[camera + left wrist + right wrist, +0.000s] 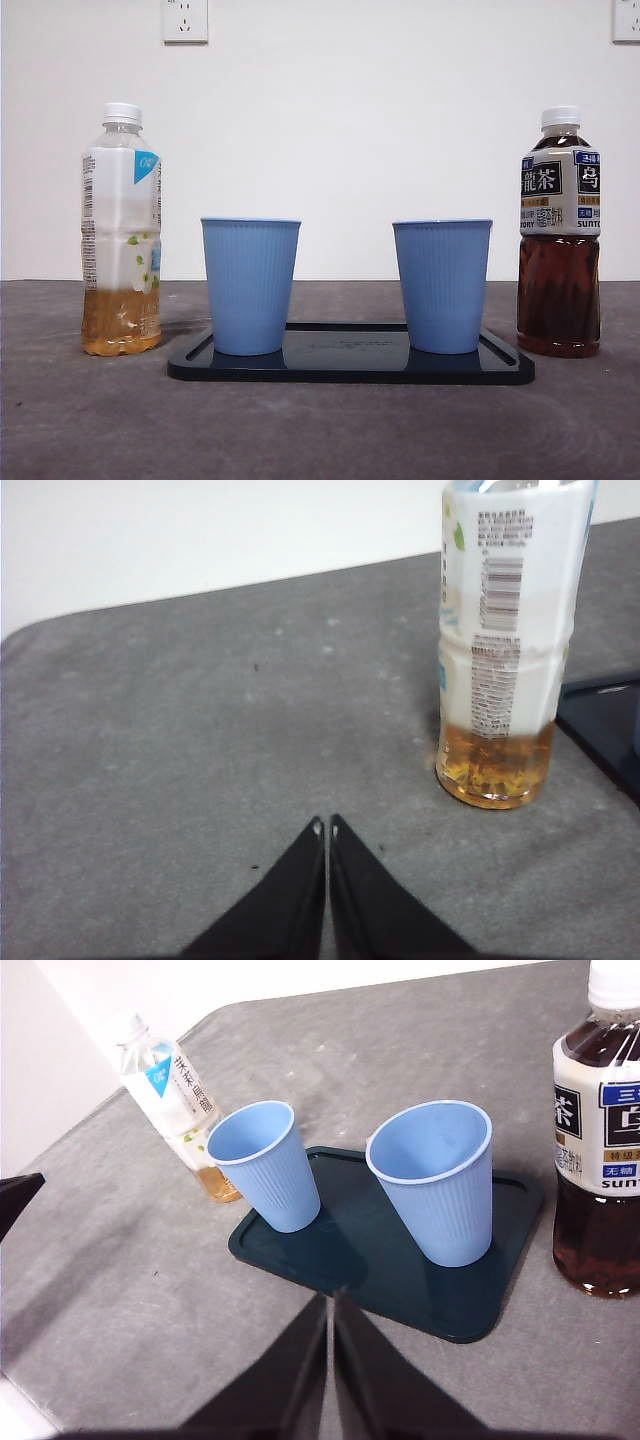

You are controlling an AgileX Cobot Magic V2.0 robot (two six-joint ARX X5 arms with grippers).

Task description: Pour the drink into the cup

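Judging by reach, my left gripper (pixel 328 826), jaws together, sits near the upright pale tea bottle (pixel 505 650) just beside the tray (pixel 350 370); my right gripper (pixel 330 1298), also closed, waits.

Light: bright, even, seemingly from overhead.
Shadows: soft, short, beside the pale bottle (pixel 121 235).
Glare: faint sheen on the dark tray (pixel 350 365).
Focus: left wrist view slightly soft.

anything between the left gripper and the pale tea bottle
Nothing visible. Only bare grey table lies between the shut left gripper and the pale tea bottle, which stands capped beside the tray.
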